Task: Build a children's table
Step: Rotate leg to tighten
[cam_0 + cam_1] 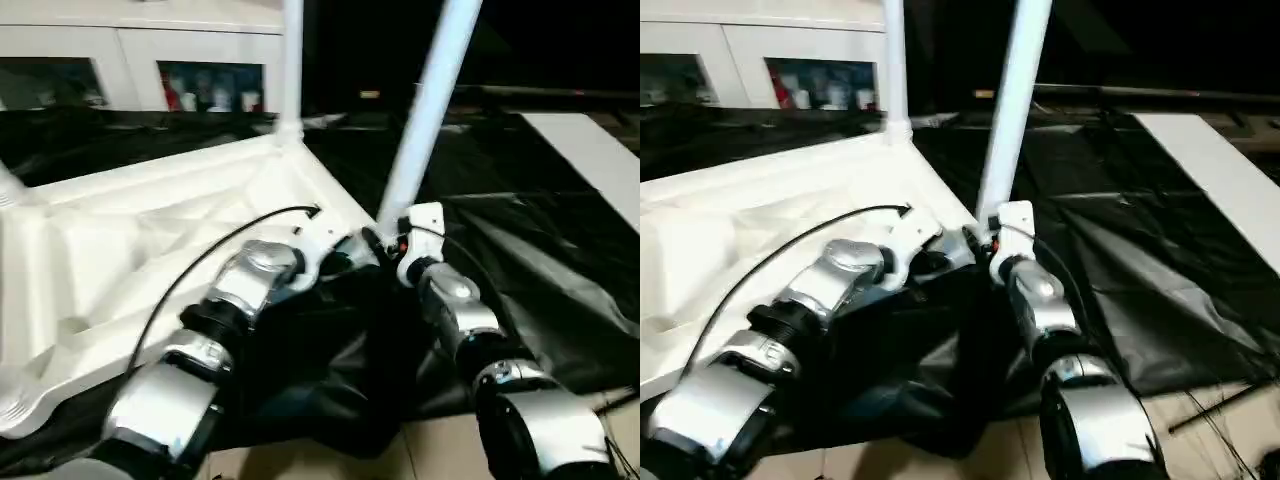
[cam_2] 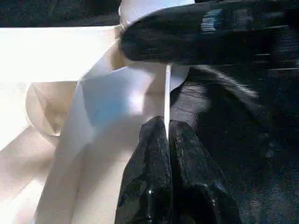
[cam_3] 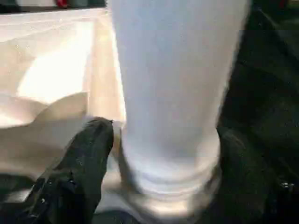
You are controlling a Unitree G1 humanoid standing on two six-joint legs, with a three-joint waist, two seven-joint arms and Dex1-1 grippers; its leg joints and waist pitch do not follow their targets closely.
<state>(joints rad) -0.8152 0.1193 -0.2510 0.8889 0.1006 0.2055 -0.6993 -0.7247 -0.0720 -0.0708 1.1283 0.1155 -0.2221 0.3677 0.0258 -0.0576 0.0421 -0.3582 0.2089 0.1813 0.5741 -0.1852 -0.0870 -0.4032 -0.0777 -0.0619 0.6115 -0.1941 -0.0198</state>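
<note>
Clamped around the base of a leaning leg (image 3: 173, 93) is the right gripper (image 3: 161, 163), its fingers (image 3: 86, 158) spread on either side at the tabletop (image 1: 120, 250) corner. The left gripper (image 2: 168, 135) is pinched on the tabletop's thin edge (ribbed underside up). Another leg (image 1: 292, 60) stands seated behind; black sheeting (image 1: 520, 260) is spread alongside.

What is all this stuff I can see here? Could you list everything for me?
White plastic square tabletop: one, white, lying ribbed underside up on the left.
Long white tapered tube legs: at least two, white; upright far-corner leg stands in its socket, near leg leans at the near corner, between the right gripper's fingers.
Black plastic sheet: one, black, spread under everything.
Flat white rectangular board: one, white, far right.
White cabinet with glass doors: one, white, background.
Left gripper: black fingers pressed together on a thin edge of the tabletop.
Right gripper: black fingers around the near leg's base.
</note>
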